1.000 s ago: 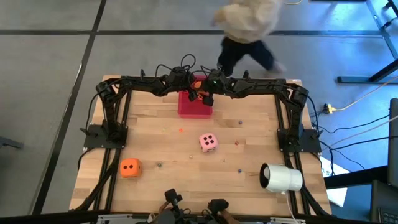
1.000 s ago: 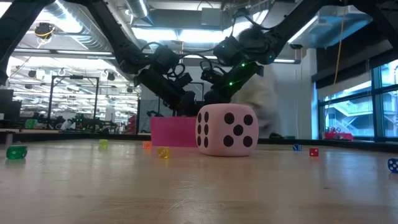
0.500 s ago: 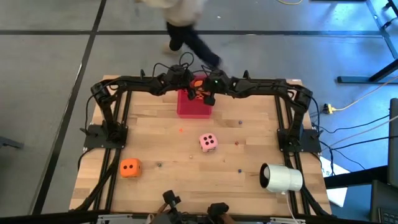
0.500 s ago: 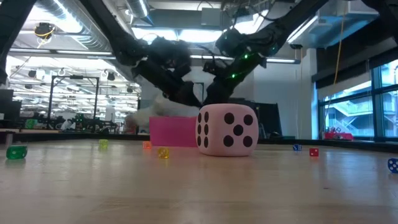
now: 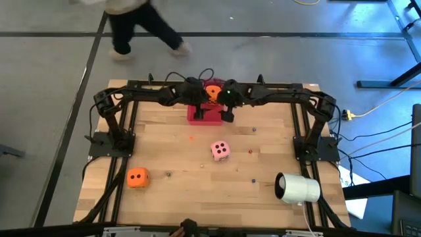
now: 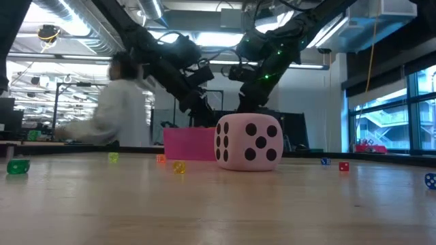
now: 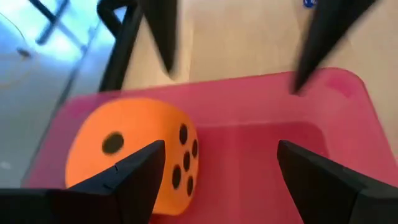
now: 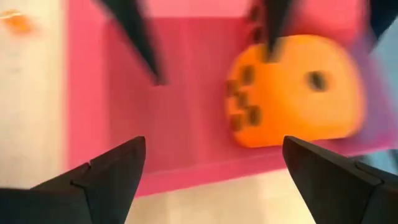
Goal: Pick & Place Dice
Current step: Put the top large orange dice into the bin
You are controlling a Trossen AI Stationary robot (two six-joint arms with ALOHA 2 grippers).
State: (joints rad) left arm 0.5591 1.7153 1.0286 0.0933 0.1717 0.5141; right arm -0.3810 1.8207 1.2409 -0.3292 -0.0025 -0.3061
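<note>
An orange die (image 5: 214, 91) with dark pips lies on the floor of the pink-red tray (image 5: 205, 117), at its far end. Both wrist views show it, die (image 7: 127, 155) and die (image 8: 292, 93). My left gripper (image 5: 197, 110) and right gripper (image 5: 227, 116) hover open above the tray's near part, side by side, with nothing between their fingers. A pale pink die (image 5: 220, 150) sits on the table's middle. A second orange die (image 5: 137, 177) sits near the left front.
A white cylinder (image 5: 297, 188) lies at the front right. Tiny coloured dice, such as the green one (image 6: 18, 166), are scattered over the wooden table (image 5: 171, 197). A person (image 5: 131, 20) walks on the floor beyond the far edge.
Both grippers have drawn back from over the tray's far end toward the near edge, still open. The orange die stays in the tray. The person behind the table has walked from right to left.
</note>
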